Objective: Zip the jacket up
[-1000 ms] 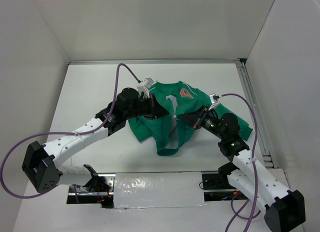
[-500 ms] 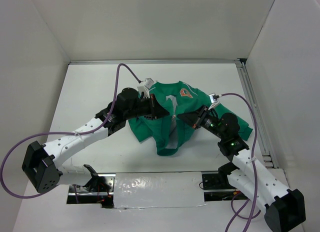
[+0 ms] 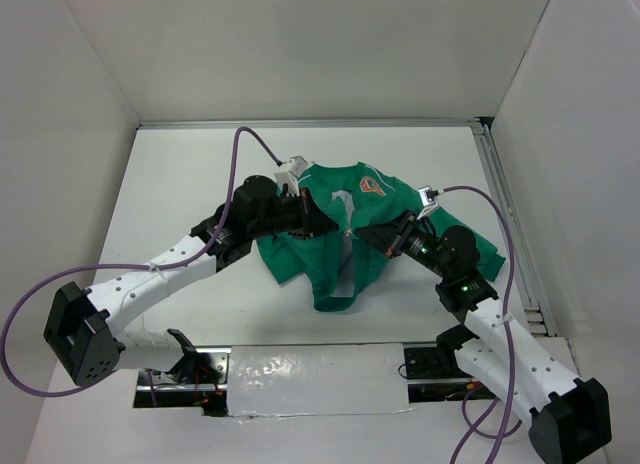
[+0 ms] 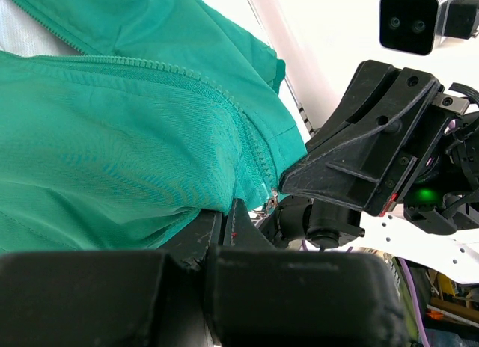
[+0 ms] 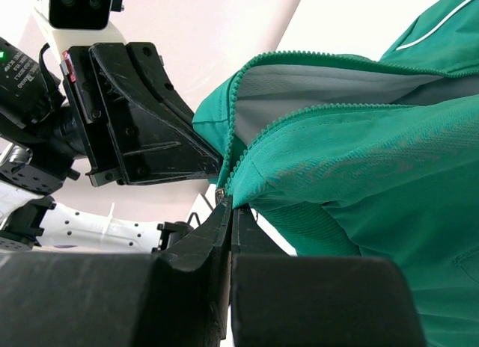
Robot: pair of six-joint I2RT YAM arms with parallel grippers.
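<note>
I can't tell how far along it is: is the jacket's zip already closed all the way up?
No: on the jacket, the right wrist view shows the two rows of zipper teeth spread apart, pale lining between them.

The left arm and right arm are white tubes dotted with small dark holes, linked by blocky black joint housings. A purple cable loops along each arm. The left claw and right claw are matte black, wedge-shaped and ribbed. A white two-lens camera caps each wrist, and a green light glows on the right arm.
</note>
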